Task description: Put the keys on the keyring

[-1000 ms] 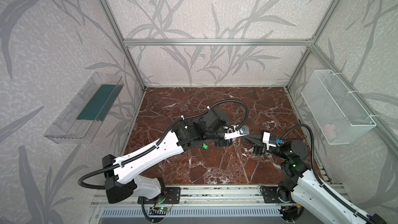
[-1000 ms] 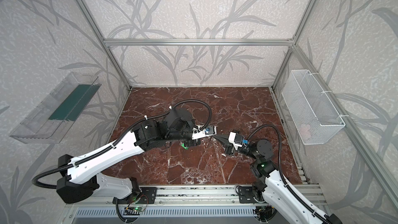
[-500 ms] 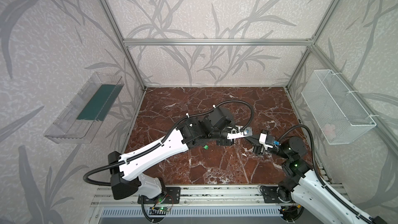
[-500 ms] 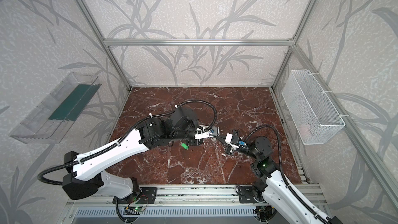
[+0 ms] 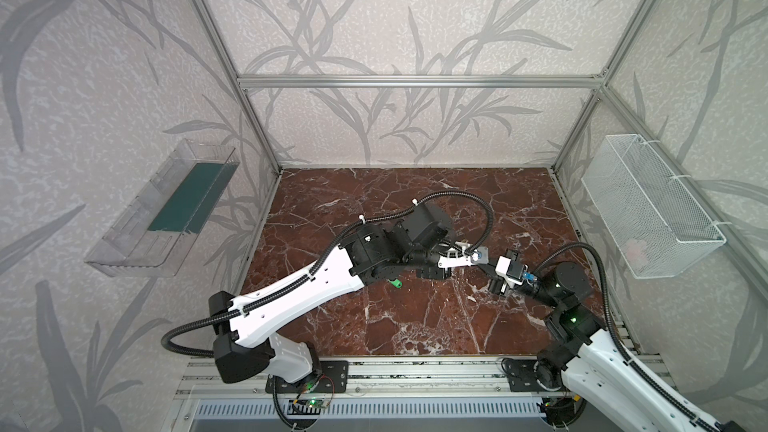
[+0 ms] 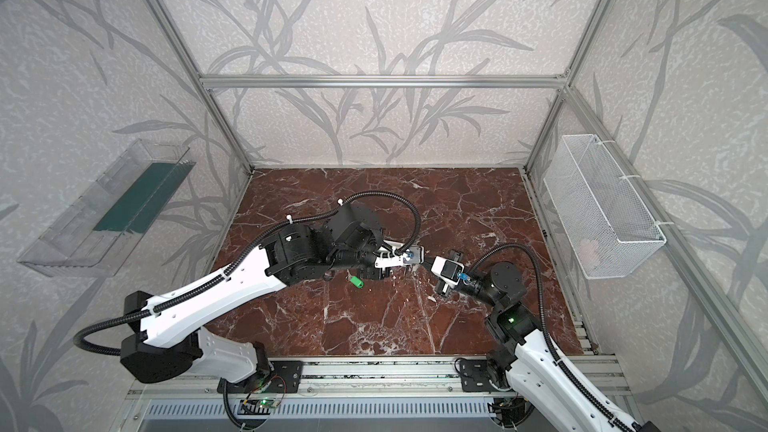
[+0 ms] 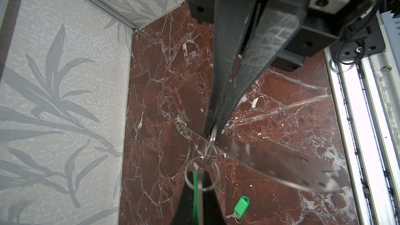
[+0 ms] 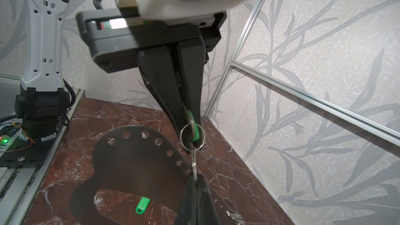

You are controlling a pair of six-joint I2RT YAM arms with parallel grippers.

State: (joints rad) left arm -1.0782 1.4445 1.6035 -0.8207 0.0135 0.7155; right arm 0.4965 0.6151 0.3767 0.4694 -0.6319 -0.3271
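Observation:
In the left wrist view my left gripper (image 7: 199, 173) is shut on one of the keys, a green tag (image 7: 195, 182) with a large split ring (image 7: 202, 188). My right gripper (image 8: 196, 176) is shut on the small ring (image 8: 194, 163) of the keyring, a grey metal plate (image 8: 134, 165) held above the floor. The large ring touches the small ring between the two grippers; whether they are threaded I cannot tell. The other green key (image 5: 395, 283) lies on the marble floor beside my left arm. In both top views the wrist cameras hide the fingertips.
A clear plastic tray (image 5: 166, 209) hangs on the left wall and a white mesh basket (image 5: 648, 205) on the right wall. An aluminium rail (image 5: 415, 371) runs along the floor's front edge. A small wire coil (image 7: 183, 126) shows by the plate's tip.
My left arm has swung right, carrying its green key up to the right gripper. The right gripper has edged slightly left with the plate. Both stay shut.

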